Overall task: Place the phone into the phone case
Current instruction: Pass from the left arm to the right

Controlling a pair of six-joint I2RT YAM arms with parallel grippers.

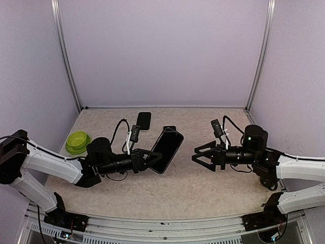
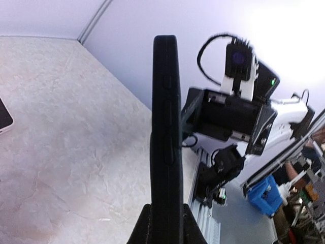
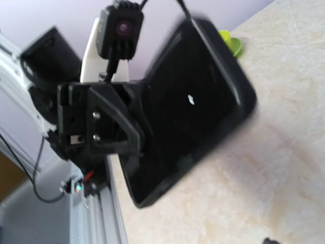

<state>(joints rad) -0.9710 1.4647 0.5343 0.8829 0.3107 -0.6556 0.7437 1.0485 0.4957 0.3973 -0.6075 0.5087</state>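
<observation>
My left gripper (image 1: 152, 158) is shut on the lower end of a black phone case (image 1: 166, 146) and holds it tilted above the middle of the table. In the left wrist view the case (image 2: 165, 132) stands edge-on between my fingers (image 2: 140, 230), with its side button bumps showing. In the right wrist view its broad black face (image 3: 193, 112) takes up the middle of the frame, with the left gripper (image 3: 101, 127) clamped on it. A black phone (image 1: 144, 120) lies flat at the back of the table. My right gripper (image 1: 195, 154) is open and empty, a short way right of the case and pointing at it.
A green bowl (image 1: 77, 141) sits at the left, beside the left arm. A small dark object (image 1: 170, 128) lies just behind the held case. The purple back wall and metal corner posts (image 1: 258, 56) close in the table. A metal rail (image 1: 167, 226) runs along the near edge.
</observation>
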